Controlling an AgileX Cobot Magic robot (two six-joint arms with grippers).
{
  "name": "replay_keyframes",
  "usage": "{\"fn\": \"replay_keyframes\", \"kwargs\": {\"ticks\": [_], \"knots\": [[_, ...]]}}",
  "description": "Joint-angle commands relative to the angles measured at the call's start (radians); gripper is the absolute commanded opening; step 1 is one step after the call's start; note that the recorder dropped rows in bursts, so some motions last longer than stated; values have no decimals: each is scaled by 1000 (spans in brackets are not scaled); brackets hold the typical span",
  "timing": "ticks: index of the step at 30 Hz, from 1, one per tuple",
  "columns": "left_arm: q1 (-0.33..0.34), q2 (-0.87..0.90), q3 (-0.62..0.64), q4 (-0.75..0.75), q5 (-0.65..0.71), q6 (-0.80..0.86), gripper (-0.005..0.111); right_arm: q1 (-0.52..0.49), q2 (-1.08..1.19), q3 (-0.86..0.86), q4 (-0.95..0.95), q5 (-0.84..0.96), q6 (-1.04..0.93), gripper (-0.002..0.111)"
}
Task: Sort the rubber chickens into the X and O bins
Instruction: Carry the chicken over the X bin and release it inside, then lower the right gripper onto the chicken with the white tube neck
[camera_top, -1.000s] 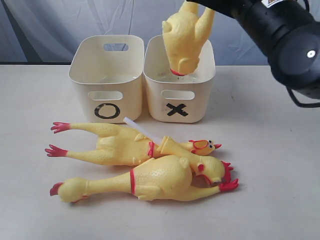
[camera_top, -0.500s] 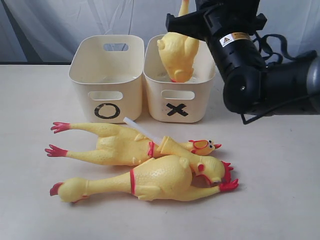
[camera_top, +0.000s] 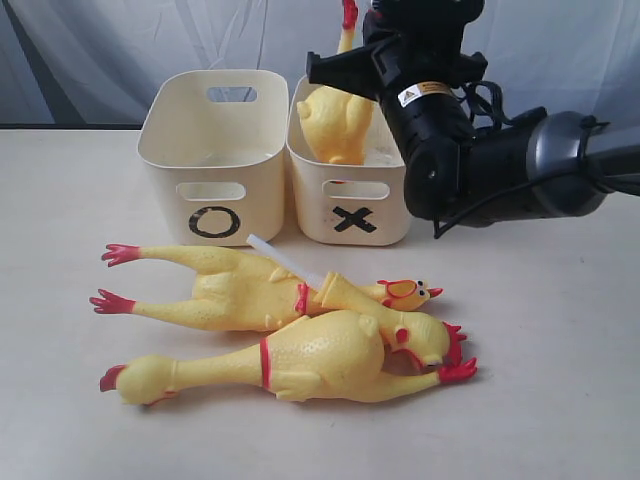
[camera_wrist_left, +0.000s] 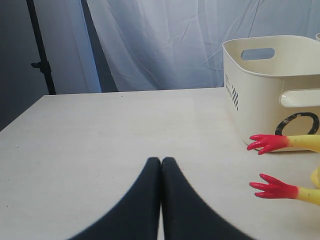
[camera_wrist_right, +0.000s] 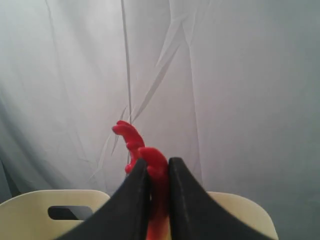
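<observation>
Midway: right claw (camera_wrist_right: 155, 162) clenched on red feet (camera_wrist_right: 131, 137) of short chicken (camera_top: 335, 125), body hanging inside X bin (camera_top: 390, 215), upper centre. Two long chickens (camera_top: 250, 295) lie unsorted on tabletop (camera_top: 560, 380), lower left. Left claw (camera_wrist_left: 161, 160) clenched, empty.

O bin (camera_top: 165, 175) mouth clear above; X bin (camera_top: 385, 205) mouth filled by hanging chicken (camera_top: 335, 125); long chickens (camera_top: 240, 295) across the foreground
</observation>
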Motion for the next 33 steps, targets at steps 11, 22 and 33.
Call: {"fn": "replay_keyframes", "kwargs": {"ticks": [11, 22, 33], "knots": [[-5, -4, 4, -1, -5, -3, 0, -1, 2, -9, 46, 30, -10, 27], [-5, -4, 4, -1, -5, -3, 0, -1, -10, -9, 41, 30, -10, 54], [-5, -4, 4, -1, -5, -3, 0, -1, -117, -9, 12, 120, -10, 54]]}}
